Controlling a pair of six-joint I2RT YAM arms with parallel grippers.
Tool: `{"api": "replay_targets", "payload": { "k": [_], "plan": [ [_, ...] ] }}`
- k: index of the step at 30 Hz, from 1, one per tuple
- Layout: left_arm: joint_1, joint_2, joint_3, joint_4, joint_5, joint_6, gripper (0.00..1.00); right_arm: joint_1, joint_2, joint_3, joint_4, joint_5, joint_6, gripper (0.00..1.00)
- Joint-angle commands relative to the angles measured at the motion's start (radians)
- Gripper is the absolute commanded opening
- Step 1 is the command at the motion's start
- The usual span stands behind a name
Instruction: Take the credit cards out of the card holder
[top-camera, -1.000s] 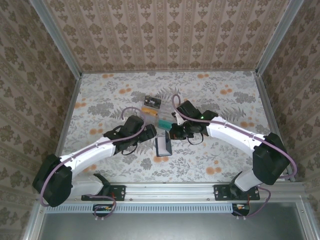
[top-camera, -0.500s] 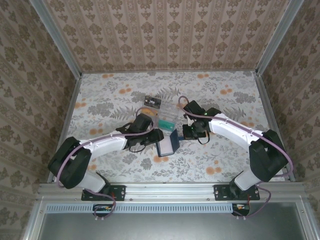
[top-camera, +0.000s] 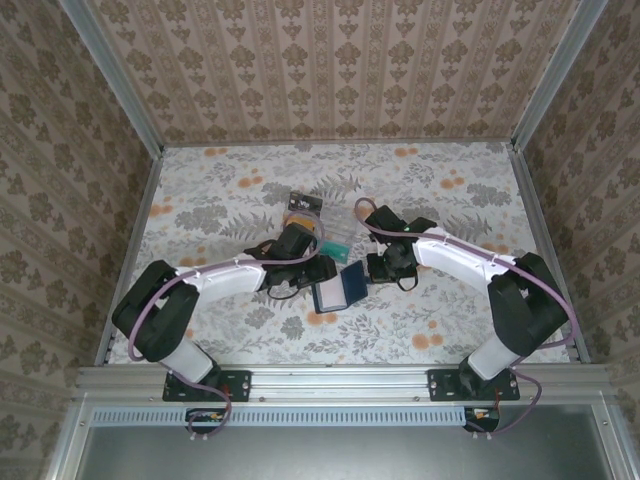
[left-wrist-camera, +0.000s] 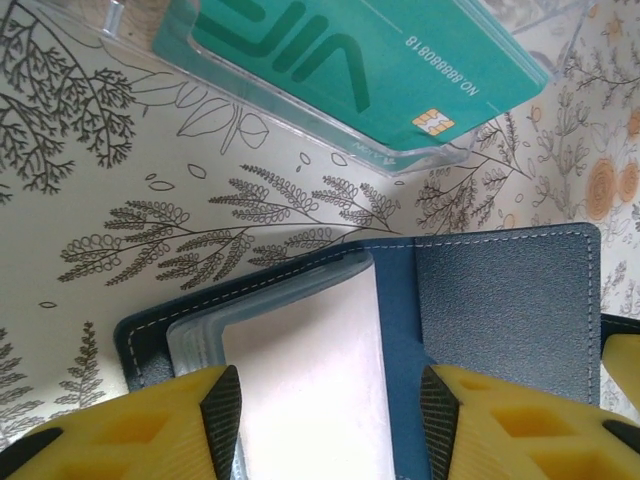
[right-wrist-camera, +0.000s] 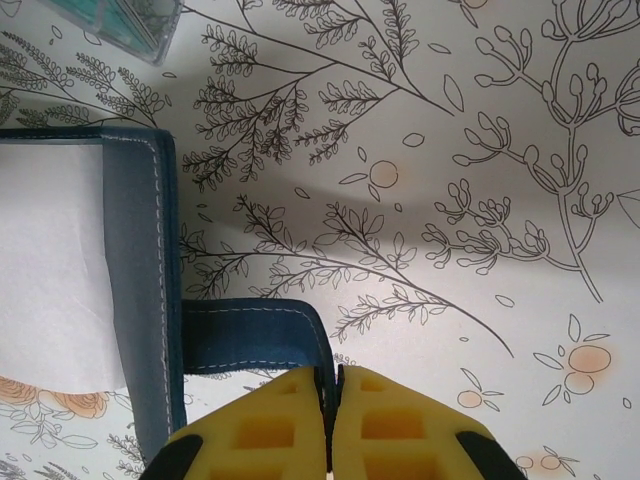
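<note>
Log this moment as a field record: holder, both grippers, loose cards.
card holder: open, pale pockets showing
right gripper: shut on the card holder's closure tab
left gripper: jaws apart astride the pale pockets; grip unclear
teal card: out, in a clear case beyond the holder
black card: out, farther back on the table

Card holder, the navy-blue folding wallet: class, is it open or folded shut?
Open. The dark navy-blue folding wallet is spread, its pale inner card sleeves exposed beside the stitched cover panel.
</note>
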Motion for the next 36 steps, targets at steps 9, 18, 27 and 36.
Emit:
{"api": "replay_targets", "payload": {
  "k": [9,18,27,36],
  "plan": [
    [-0.010,0.021,0.032,-0.049,-0.015,0.021,0.54,-0.005,0.031,-0.032,-0.015,0.027,0.005,0.08],
    [-0.033,0.061,0.063,-0.056,-0.032,0.029,0.46,-0.005,0.029,-0.032,0.002,0.006,0.022,0.08],
    [-0.035,0.087,0.074,-0.096,-0.054,0.014,0.57,-0.006,0.034,-0.038,0.010,0.000,0.029,0.08],
    [-0.051,0.096,0.085,-0.043,0.005,0.029,0.48,-0.005,0.040,-0.039,0.017,-0.008,0.034,0.08]
  ]
}}
